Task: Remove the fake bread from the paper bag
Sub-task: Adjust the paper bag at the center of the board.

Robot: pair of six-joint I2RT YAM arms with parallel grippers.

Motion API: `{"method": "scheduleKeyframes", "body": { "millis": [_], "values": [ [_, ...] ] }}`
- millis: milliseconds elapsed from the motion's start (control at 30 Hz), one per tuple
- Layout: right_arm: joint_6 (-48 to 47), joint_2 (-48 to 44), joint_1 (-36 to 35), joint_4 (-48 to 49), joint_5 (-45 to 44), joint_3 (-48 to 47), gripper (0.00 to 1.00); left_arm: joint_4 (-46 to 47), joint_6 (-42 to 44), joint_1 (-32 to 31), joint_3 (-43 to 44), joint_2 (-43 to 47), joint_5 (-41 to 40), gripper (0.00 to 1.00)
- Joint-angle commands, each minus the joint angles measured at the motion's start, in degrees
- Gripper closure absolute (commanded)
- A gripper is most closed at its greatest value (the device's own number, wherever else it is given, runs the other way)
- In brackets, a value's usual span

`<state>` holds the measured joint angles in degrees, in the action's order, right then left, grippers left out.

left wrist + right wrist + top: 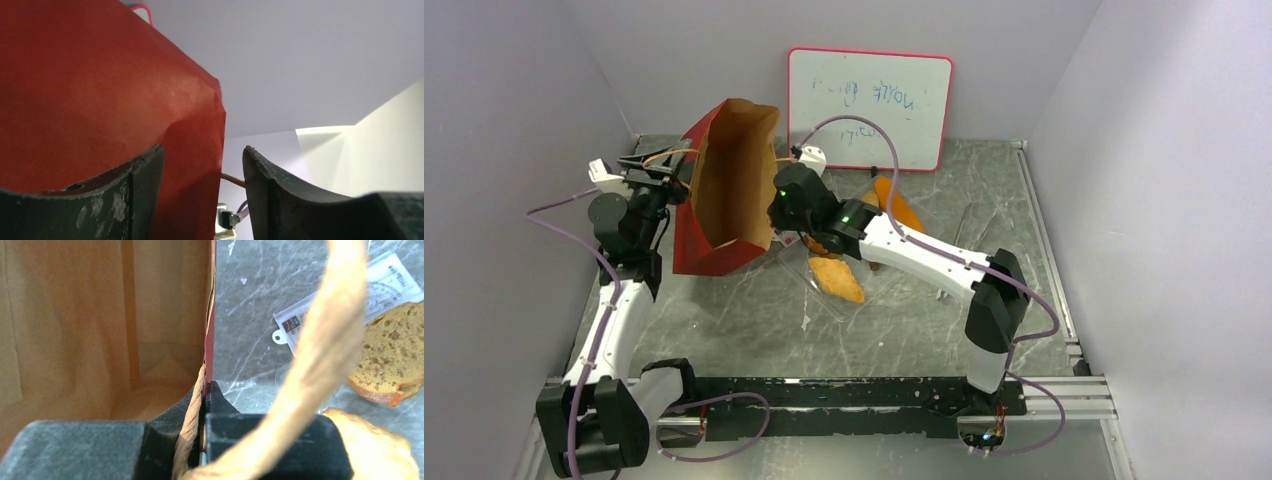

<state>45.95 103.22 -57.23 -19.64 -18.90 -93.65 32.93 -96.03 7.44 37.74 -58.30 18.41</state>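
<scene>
Fake bread (pixel 836 278): out on the table just right of the paper bag (pixel 729 180), as far as the views show.
Pieces: orange baguette (pixel 894 205) lies farthest right of the bag, yellow wedge (pixel 839 282) is off its front right corner, and crusty slice (pixel 390 360) is close to its right wall.
Bag: stands with its mouth open, leaning a bit, red outside and brown inside. The part of the inside that the right wrist view shows has no bread in it. The bottom corners can't be checked.
Right gripper (pixel 205 405): fingers pinched tight on the bag's right wall at the rim, with a strand of the rope handle (pixel 320 340) caught in the pinch too.
Left gripper (pixel 202 150): at the bag's left side, fingers apart, with the red paper edge sitting between them and nothing squeezed.
Progress guess: pretty much done, maybe one last look inside the bag.
Handling, bread: looks like light, firm toy stuff, not fragile. Best pinched across the narrow width, the baguette near its middle.
Handling, bag: thin floppy paper that probably tips easily, so grab the rim fold, not the handle loop.
</scene>
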Motion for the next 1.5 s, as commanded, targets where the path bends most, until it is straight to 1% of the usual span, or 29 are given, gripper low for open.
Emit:
{"method": "scheduleKeyframes", "body": {
  "millis": [0,100,200,367,500,567,700,833,933,1033,1233,1267,1467],
  "values": [
    [-1.7,-1.0,0.9,0.0,-1.4,-3.0,1.00,-15.4,11.6,0.6,5.7,2.4,0.3,0.43],
    [-2.2,-0.6,1.2,-0.4,-1.1,-4.6,1.00,-25.9,18.3,0.6,9.4,3.0,-1.3,0.43],
    [-2.8,-0.1,1.2,-0.4,-0.9,-6.0,1.00,-33.8,23.6,0.6,12.1,4.3,-5.6,0.43],
    [-3.6,0.0,1.2,1.2,-1.0,-6.6,1.00,-42.5,29.3,0.6,14.5,5.9,-11.0,0.43],
    [-3.9,0.1,1.2,2.5,-1.0,-7.1,1.00,-46.4,31.4,0.6,14.7,6.8,-13.7,0.42],
    [-4.0,-0.3,1.2,4.4,-0.3,-6.7,1.00,-47.7,32.0,0.6,14.3,7.0,-14.6,0.42],
    [-4.8,-1.0,1.2,5.2,0.7,-6.5,1.00,-49.6,32.9,0.6,12.9,7.0,-16.8,0.42],
    [-6.2,-3.0,1.2,8.1,1.9,-3.3,1.00,-50.5,33.9,0.6,12.2,5.7,-16.3,0.41],
    [-7.6,-4.2,1.2,10.3,2.0,-0.7,1.00,-51.1,34.3,0.6,12.5,4.7,-14.2,0.41],
    [-8.8,-4.8,1.1,11.6,1.5,1.3,1.00,-49.2,33.5,0.9,11.8,4.4,-9.5,0.41],
    [-9.8,-5.4,1.1,13.6,1.3,4.1,1.00,-48.4,30.9,1.1,11.5,4.5,-2.7,0.41],
    [-9.9,-5.5,1.1,13.6,1.2,4.2,1.00,-48.5,30.7,2.4,11.4,4.9,-2.3,0.42],
    [-11.8,-5.5,1.1,13.4,-0.9,4.3,1.00,-50.3,31.1,3.6,10.7,9.5,-2.0,0.47]
  ]
}}
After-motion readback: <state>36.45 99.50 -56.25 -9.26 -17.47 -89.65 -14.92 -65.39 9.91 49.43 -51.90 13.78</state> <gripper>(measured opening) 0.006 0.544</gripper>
